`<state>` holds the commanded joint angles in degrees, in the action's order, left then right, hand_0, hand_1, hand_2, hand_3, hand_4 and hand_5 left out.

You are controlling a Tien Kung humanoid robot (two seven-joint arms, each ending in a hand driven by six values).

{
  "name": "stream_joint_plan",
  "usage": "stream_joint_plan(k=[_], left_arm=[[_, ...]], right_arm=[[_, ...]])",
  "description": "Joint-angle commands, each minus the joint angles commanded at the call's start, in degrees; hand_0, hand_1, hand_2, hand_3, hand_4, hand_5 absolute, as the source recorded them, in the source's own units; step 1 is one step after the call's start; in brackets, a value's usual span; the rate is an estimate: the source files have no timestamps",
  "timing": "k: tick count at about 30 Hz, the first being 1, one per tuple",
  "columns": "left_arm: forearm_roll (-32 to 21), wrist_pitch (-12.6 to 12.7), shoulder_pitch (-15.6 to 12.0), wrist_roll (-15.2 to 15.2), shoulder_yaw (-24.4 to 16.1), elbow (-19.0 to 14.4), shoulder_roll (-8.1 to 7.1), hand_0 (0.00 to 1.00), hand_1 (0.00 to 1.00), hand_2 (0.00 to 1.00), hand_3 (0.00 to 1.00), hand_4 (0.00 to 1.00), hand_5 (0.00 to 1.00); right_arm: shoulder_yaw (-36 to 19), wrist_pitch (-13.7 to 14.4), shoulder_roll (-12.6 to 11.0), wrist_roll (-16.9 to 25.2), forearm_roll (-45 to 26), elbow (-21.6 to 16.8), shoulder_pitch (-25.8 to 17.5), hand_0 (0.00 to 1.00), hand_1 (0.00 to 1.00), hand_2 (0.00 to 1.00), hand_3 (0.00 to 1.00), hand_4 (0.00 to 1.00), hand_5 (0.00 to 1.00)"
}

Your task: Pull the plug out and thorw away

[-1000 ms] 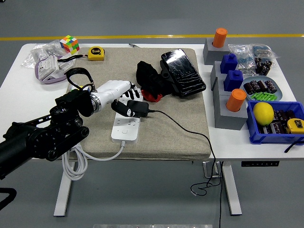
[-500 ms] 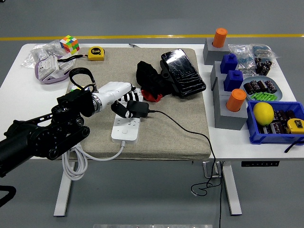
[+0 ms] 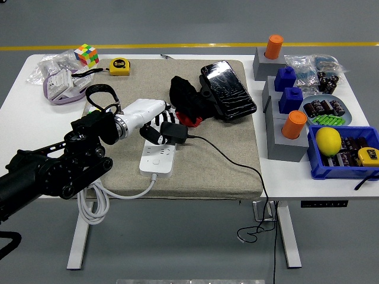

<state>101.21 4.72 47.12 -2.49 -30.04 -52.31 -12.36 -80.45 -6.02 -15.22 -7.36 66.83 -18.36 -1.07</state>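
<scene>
While the left hand (image 3: 155, 121) grips the black plug (image 3: 172, 133) above the white power strip (image 3: 157, 161) (mat's near-left area), lift straight up, avoiding sideways wrenching.

Coarse woven beige cloth mat (image 3: 213, 165); smooth white plastic power strip (image 3: 157, 160); matt black plastic plug (image 3: 173, 133); glossy white hand (image 3: 148, 115) shell; shiny black wrapped case (image 3: 228, 90); smooth white table (image 3: 296, 177).
</scene>
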Motion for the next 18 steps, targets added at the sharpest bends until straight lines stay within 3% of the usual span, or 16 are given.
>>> stream_joint_plan(k=[6, 12, 15, 18], left_arm=[[2.0, -0.4, 0.05, -0.68, -0.79, -1.89, -0.3, 0.315, 0.431, 0.44, 0.527, 0.774, 0.002], [0.94, -0.45, -0.91, -1.07, -1.49, -7.39, -0.47, 0.31, 0.424, 0.435, 0.526, 0.768, 0.002], [-0.21, 0.17, -1.65, -1.05, -1.16, -9.35, 0.28, 0.316, 0.422, 0.436, 0.529, 0.763, 0.002], [-1.25, 1.11, -2.33, -0.9, -0.26, -9.34, 2.13, 0.316, 0.422, 0.436, 0.529, 0.763, 0.002]], right_arm=[[-0.22, 0.02, 0.14, 0.01, 0.09, 0.03, 0.02, 0.618, 0.651, 0.682, 0.632, 0.984, 0.531], [-0.64, -0.01, 0.22, -0.03, 0.26, 0.14, -0.26, 0.618, 0.651, 0.683, 0.632, 0.985, 0.532], [-0.62, -0.02, 0.25, -0.03, 0.25, 0.14, -0.37, 0.619, 0.651, 0.683, 0.632, 0.984, 0.53], [-0.38, 0.01, 0.36, 0.01, 0.11, 0.11, -0.39, 0.619, 0.651, 0.683, 0.632, 0.984, 0.53]])
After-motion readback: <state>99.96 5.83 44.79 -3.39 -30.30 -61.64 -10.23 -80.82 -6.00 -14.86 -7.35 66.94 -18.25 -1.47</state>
